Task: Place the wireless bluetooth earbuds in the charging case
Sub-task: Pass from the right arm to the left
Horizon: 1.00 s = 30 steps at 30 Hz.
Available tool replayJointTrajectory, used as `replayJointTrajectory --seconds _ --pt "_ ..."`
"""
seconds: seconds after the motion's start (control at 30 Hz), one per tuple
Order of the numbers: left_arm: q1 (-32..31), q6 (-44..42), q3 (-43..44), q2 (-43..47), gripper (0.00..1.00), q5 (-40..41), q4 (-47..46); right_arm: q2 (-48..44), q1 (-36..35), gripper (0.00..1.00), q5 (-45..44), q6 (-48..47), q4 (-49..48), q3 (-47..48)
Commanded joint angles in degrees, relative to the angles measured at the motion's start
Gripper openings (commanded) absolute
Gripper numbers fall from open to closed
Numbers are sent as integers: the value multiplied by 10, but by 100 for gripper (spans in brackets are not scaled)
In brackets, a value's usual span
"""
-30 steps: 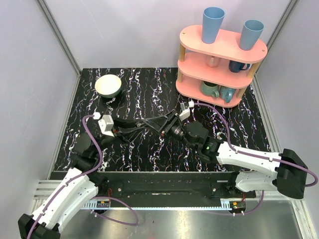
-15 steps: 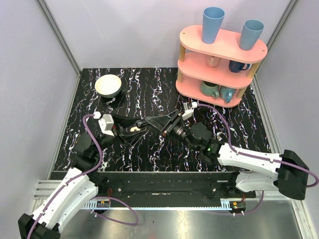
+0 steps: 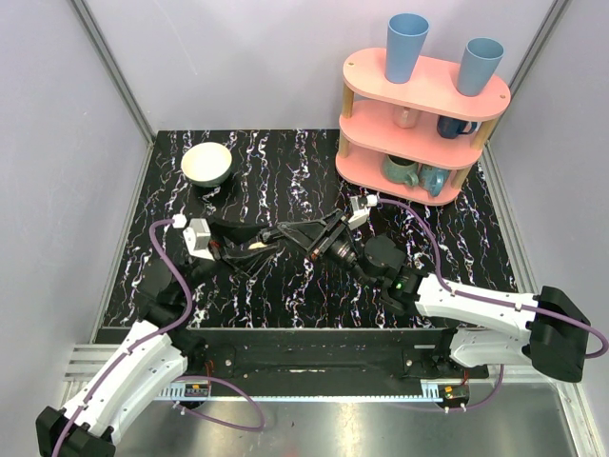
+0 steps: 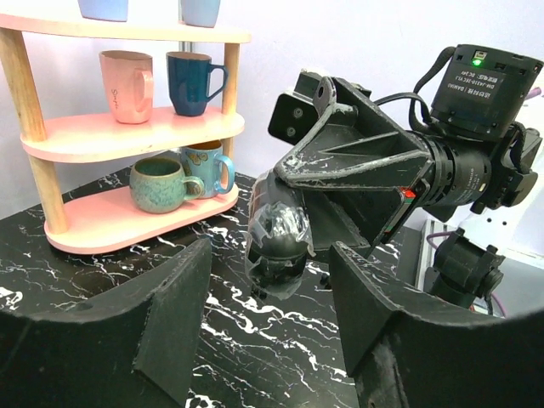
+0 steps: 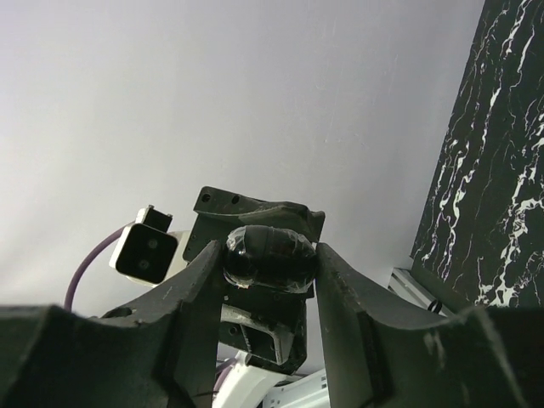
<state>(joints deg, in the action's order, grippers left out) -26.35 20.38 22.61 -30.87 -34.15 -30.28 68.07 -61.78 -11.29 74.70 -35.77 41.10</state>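
Observation:
My right gripper (image 3: 273, 238) reaches left over the middle of the table and is shut on the charging case (image 5: 270, 253). The case looks dark, glossy and rounded in both wrist views and is wrapped in clear film (image 4: 277, 240). From above, only a small cream patch (image 3: 255, 247) shows at that spot. My left gripper (image 3: 259, 253) faces it with its jaws open, one finger (image 4: 170, 314) on each side, a little short of the case and touching nothing. No earbuds can be made out as separate pieces.
A cream bowl (image 3: 206, 164) stands at the back left. At the back right is a pink three-tier shelf (image 3: 419, 124) with mugs and two blue cups, also visible behind the case in the left wrist view (image 4: 127, 136).
My left gripper has gone from shut to open and drawn back slightly. A cream patch now shows between its fingers. The right gripper keeps its hold and has shifted a little right.

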Motion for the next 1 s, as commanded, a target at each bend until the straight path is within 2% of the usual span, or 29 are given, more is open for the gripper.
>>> replayJointTrajectory --seconds 0.0,0.13,0.37,0.8,0.97 --pt "0 33 -17 -3 61 16 -86 -1 -2 0 -4 7 -44 2" --pt "0 38 -24 -8 59 22 -96 0 -2 0 -2 7 -49 3" --pt "0 77 -65 -17 54 48 -206 3 -2 0 2 12 -52 1" --pt "-1 98 -70 -40 53 41 -260 7 -2 0 3 12 -53 3" --pt "-1 103 -69 -52 45 35 -268 7 -2 0 2 12 -55 2"
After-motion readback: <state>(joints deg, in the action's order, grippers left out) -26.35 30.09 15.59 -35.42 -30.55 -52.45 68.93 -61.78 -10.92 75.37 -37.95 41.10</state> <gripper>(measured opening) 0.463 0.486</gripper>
